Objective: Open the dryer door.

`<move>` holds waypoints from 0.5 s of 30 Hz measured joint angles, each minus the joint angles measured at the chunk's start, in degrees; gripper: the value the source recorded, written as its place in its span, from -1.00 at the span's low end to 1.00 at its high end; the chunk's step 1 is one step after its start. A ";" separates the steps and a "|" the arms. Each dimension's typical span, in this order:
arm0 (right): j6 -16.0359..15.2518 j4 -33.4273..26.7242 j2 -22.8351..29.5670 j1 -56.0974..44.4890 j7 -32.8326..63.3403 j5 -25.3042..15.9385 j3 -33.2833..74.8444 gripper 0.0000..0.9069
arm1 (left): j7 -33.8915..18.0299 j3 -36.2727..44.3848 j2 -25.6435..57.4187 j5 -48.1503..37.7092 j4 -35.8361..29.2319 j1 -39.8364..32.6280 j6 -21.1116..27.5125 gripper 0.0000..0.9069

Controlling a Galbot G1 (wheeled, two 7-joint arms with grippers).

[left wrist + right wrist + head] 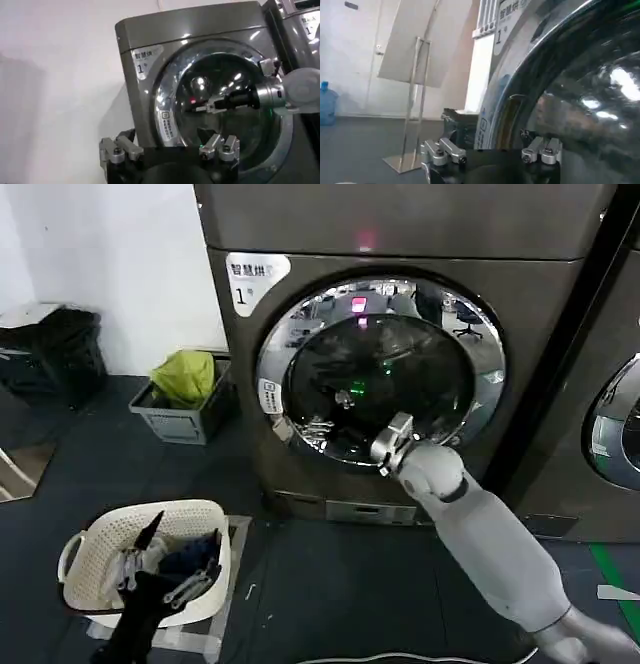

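Chrome-rimmed dryer door [380, 374], shut, dark glass centre

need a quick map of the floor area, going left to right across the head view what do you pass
black bin → white laundry basket with the left gripper over it → grey crate with a green bag → dryer door, right gripper at its lower rim → neighbouring machine's door
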 joint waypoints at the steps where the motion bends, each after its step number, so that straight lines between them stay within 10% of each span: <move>1: 0.00 -0.17 0.14 0.17 0.00 0.00 -0.19 1.00 | 0.00 0.00 0.00 -0.01 0.00 -0.02 0.00 1.00; 15: 0.08 -3.54 2.37 2.29 -0.04 -0.59 -2.65 1.00 | 0.01 -0.01 -0.11 -0.08 0.12 -0.01 -0.08 1.00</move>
